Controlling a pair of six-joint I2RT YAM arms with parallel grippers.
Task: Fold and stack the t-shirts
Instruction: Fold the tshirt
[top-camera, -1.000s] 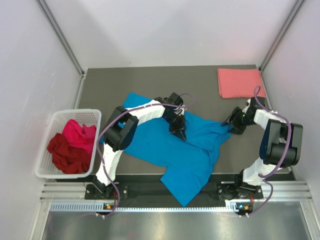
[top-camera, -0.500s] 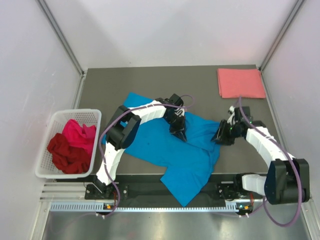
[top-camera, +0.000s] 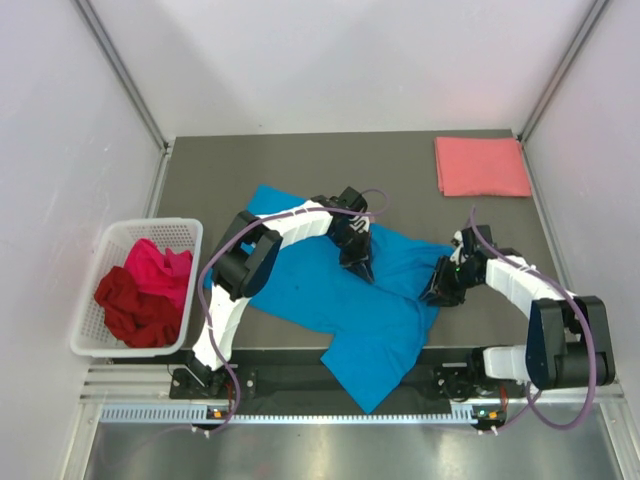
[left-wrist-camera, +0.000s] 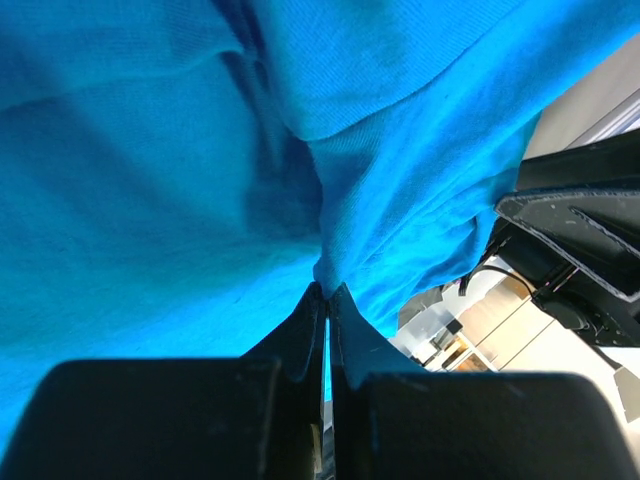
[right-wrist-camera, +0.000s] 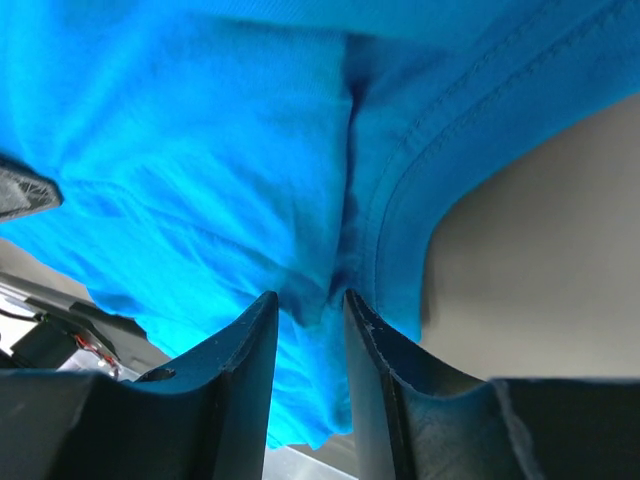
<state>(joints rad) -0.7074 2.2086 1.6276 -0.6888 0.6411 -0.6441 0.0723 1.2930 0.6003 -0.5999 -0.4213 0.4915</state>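
Note:
The bright blue t-shirt (top-camera: 330, 300) lies rumpled across the middle of the table, one end hanging over the near edge. My left gripper (top-camera: 358, 268) is shut on a pinched fold of it near its centre (left-wrist-camera: 326, 290). At the shirt's right edge my right gripper (top-camera: 437, 293) is down on the cloth. In the right wrist view its fingers (right-wrist-camera: 310, 300) stand apart, a ridge of blue cloth (right-wrist-camera: 200, 150) by the hem showing in the gap. A salmon pink t-shirt (top-camera: 482, 166) lies folded at the far right corner. The dark red (top-camera: 135, 310) and magenta (top-camera: 155, 268) t-shirts are bunched in the basket.
The white lattice basket (top-camera: 150, 225) stands off the table's left edge. Bare grey table (right-wrist-camera: 540, 250) shows to the right of the blue shirt's hem. Grey walls close in on both sides, and the arm bases sit on the rail at the near edge.
My right arm has swung in from the right and come down on the blue shirt's right edge, its fingers narrowing. My left gripper has stayed where it was, still pinching the cloth.

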